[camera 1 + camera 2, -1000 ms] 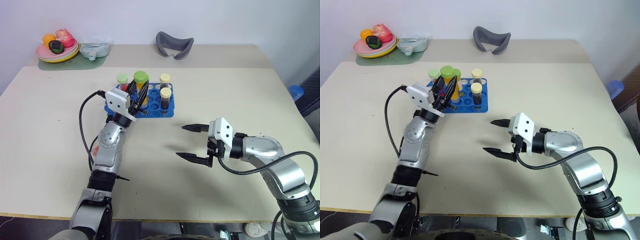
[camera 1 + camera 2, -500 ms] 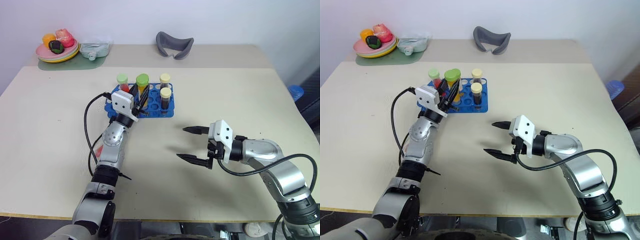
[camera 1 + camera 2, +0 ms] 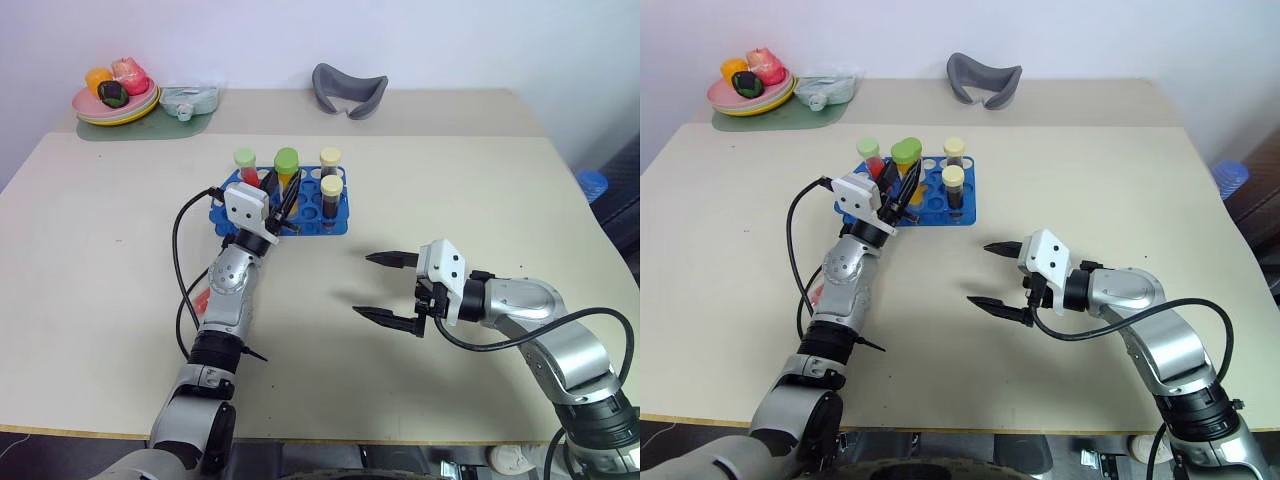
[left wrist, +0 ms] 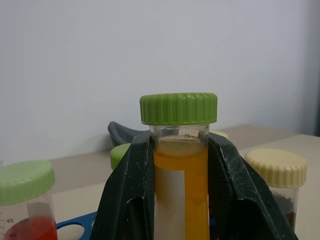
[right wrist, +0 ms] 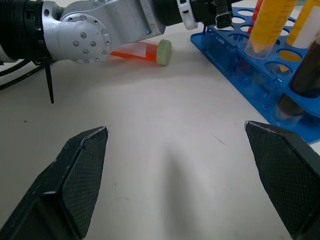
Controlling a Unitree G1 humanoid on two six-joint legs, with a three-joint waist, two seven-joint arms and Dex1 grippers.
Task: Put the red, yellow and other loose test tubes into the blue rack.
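Left wrist view: left gripper (image 4: 181,200) clamped on the yellow tube (image 4: 180,175), its base in the blue rack (image 3: 283,205). Right gripper (image 3: 383,287) hangs wide open, empty, well apart. I'd worry a tilted release jams it. Orange tube (image 5: 141,50) lies loose beside the rack.

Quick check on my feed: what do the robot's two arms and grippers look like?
Both arms are silver-grey metal with black joint bands and loose black cables. Each wrist carries a white boxy camera housing. The left gripper and right gripper each have two black pointed fingers with finely textured inner pads.
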